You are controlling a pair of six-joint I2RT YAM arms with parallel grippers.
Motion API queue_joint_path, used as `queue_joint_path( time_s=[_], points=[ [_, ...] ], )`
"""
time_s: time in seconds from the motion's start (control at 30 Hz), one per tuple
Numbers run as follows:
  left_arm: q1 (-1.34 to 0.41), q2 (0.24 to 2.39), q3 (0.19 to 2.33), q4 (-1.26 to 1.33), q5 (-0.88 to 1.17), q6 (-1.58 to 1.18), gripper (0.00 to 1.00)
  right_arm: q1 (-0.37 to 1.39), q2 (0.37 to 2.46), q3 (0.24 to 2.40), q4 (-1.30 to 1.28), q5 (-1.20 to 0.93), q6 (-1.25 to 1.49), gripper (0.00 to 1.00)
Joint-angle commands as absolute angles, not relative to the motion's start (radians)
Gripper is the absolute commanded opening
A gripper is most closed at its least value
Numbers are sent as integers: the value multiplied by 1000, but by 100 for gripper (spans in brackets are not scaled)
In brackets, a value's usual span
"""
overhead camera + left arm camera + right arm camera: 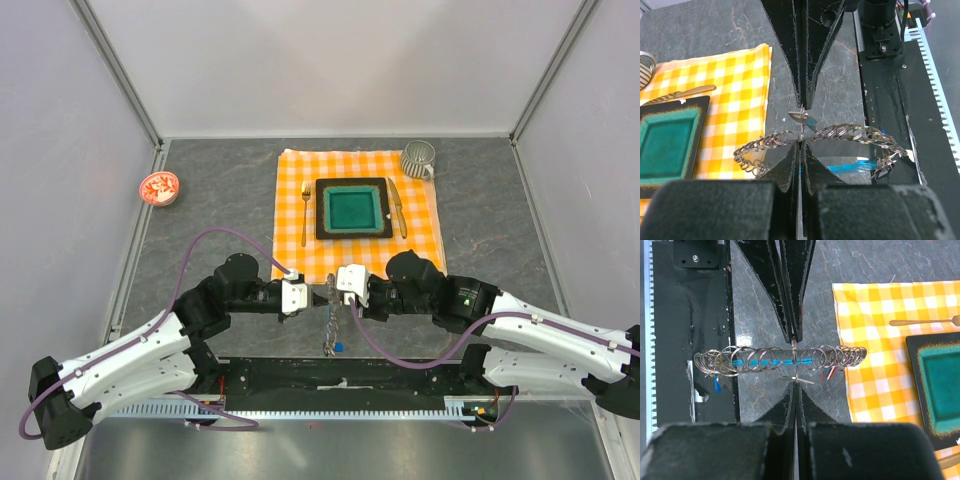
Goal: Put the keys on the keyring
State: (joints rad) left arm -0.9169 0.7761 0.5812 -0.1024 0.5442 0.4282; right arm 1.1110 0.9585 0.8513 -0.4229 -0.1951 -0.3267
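The keyring (850, 132) is a string of silvery wire rings with a cyan-blue clip (856, 166). It hangs between my two grippers above the grey table. My left gripper (801, 143) is shut on one ring at the middle of the string. My right gripper (797, 386) is shut on a tiny metal key (798, 379), held just beside the rings (775, 359). A red key (830, 372) and a blue tag (716, 384) hang on the string. In the top view the left gripper (320, 293) and right gripper (334, 290) meet tip to tip, and the keyring (328, 330) dangles below them.
An orange checked cloth (295, 255) lies behind the grippers with a black-rimmed green plate (352, 209), a fork (306, 212), a knife (397, 206) and a striped mug (418, 158). A red-and-white dish (158, 187) sits far left. A black rail (340, 378) runs along the near edge.
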Motion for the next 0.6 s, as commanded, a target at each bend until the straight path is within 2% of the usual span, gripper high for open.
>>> queue_joint_path(
  time_s=[0.0, 0.57],
  points=[
    [-922, 773, 611, -44, 577, 456, 2, 1120, 954, 856, -396, -202, -331, 0],
    [-922, 776, 612, -40, 580, 454, 2, 1118, 957, 857, -394, -230, -337, 0]
  ],
)
